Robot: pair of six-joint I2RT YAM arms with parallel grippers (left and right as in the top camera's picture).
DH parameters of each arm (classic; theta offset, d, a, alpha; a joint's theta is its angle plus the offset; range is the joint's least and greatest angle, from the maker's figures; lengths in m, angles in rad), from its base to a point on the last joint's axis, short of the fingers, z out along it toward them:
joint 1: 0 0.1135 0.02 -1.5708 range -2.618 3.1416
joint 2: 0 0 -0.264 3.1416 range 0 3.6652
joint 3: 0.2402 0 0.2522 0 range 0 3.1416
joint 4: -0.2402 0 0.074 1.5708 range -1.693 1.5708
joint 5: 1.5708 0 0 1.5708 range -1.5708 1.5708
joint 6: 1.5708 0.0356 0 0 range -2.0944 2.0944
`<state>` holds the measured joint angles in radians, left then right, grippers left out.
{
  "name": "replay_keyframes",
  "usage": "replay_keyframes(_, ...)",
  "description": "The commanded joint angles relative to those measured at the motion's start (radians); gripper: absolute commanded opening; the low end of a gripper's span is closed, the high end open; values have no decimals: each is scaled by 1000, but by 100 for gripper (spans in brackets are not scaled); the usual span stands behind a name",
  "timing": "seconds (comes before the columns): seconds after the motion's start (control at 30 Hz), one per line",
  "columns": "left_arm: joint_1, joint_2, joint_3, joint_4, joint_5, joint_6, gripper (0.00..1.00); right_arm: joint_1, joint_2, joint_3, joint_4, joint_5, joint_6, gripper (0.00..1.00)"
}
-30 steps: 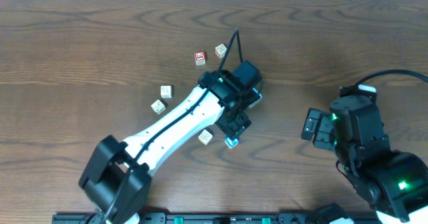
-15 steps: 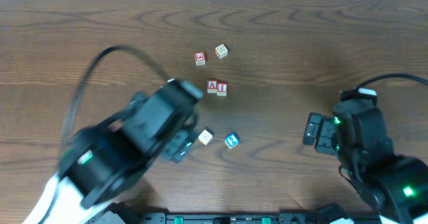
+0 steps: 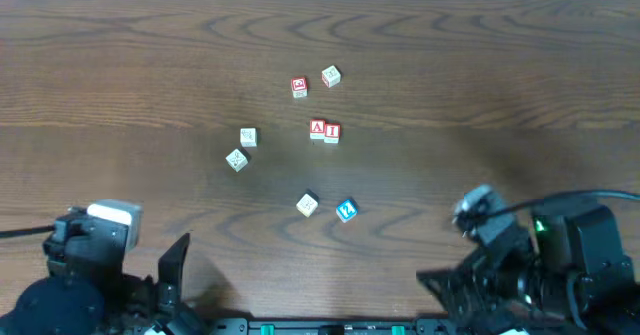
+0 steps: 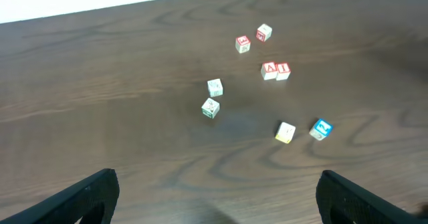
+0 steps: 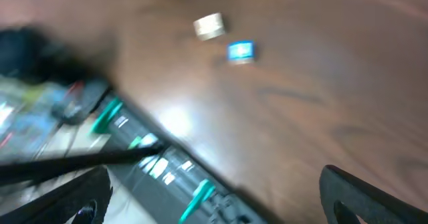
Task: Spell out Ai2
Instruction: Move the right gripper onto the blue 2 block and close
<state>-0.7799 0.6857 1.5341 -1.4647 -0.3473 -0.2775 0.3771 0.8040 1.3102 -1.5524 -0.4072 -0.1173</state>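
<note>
dark wood-grain surface [image 3: 500, 75] carries the cubes: the red "a" cube [image 3: 317, 128] and red "i" cube [image 3: 332, 132] sit touching, side by side, likely set so as the start of the word. the blue "2" cube [image 3: 346, 210] lies apart from them toward the near edge, just beside a plain cream cube [image 3: 307, 205], so the row looks unfinished. left tool [image 4: 217, 180] and right tool [image 5: 214, 177] both gape wide and empty, well apart from the "2", the right one looking nearer
</note>
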Motion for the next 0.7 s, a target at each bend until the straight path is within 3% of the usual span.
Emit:
replay_keyframes(0.0, 2, 8, 2, -5, -14, -23, 95, 12, 2, 13, -30, -186, -151, 99)
replay_keyframes(0.07, 2, 12, 2, -4, -15, -23, 95, 55, 13, 13, -37, -161, -120, 99)
replay_keyframes(0.13, 2, 14, 2, 0, -16, -23, 95, 122, 57, 13, -26, 19, 25, 99)
replay_keyframes(0.27, 2, 14, 2, 0, -20, -23, 96, 240, 142, 13, 28, 197, 142, 99)
replay_keyframes(0.5, 2, 14, 2, -1, -23, -23, 95, 472, 391, 13, 125, 454, 289, 99)
replay_keyframes(0.67, 2, 14, 2, -6, -23, -23, 95, 549, 600, 10, 204, 531, 315, 99)
